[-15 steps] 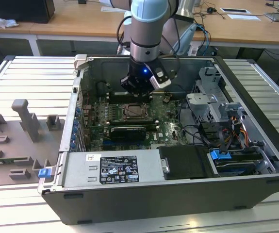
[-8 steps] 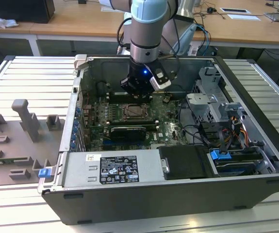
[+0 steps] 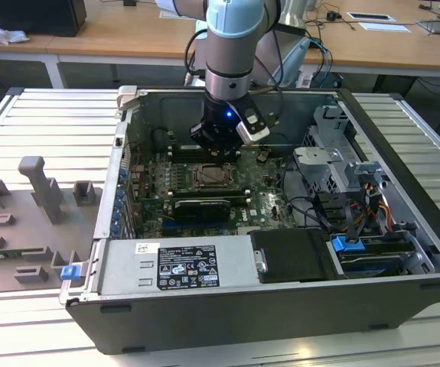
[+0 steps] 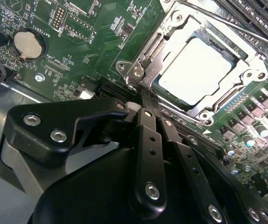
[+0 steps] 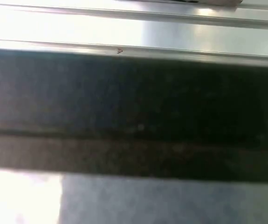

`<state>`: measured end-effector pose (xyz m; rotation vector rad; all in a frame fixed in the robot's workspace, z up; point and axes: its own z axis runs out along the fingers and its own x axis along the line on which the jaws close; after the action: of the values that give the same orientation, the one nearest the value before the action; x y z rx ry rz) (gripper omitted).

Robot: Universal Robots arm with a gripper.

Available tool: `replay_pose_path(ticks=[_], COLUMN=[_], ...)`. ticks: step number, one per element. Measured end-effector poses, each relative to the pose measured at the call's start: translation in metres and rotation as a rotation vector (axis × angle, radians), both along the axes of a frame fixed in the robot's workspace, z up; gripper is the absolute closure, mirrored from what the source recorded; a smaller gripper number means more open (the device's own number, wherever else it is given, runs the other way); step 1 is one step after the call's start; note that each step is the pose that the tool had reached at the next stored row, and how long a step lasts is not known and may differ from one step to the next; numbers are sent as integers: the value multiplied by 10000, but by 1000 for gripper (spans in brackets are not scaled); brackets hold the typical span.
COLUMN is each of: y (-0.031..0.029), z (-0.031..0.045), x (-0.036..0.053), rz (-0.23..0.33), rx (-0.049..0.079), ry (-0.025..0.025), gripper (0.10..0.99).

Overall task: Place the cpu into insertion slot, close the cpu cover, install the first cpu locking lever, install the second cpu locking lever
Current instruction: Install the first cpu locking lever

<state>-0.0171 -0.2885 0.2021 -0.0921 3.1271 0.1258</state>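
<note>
CPU's in, cover's down, fingers parked at the socket corner

Inside the open PC case [image 3: 281,306], the motherboard [image 4: 92,42] carries the insertion slot [image 4: 171,18] with the cpu [image 4: 201,70] seated under the closed cpu cover [image 4: 145,70]. The fingers [image 4: 147,135] are pressed together, empty, tips just beside the cover's near corner, socket straight ahead.

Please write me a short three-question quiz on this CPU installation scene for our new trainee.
1. True or false: the cpu already lies in the insertion slot.
2. In the second wrist view, the cpu cover is: A) lying flat over the chip, B) off the board, C) standing upright.
3. In the second wrist view, which round silver part sits on the green motherboard away from the socket?

Key
1. True.
2. A: its silver frame surrounds the pale chip face.
3. The coin battery.
</note>
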Motion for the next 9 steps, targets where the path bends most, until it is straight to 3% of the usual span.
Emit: replay_pose_path(ticks=[4, 9], y=[0, -3], z=[103, 112], x=[0, 0], rz=[0, 0], rx=[-3, -4], ry=[1, 0], gripper=[980, 980])
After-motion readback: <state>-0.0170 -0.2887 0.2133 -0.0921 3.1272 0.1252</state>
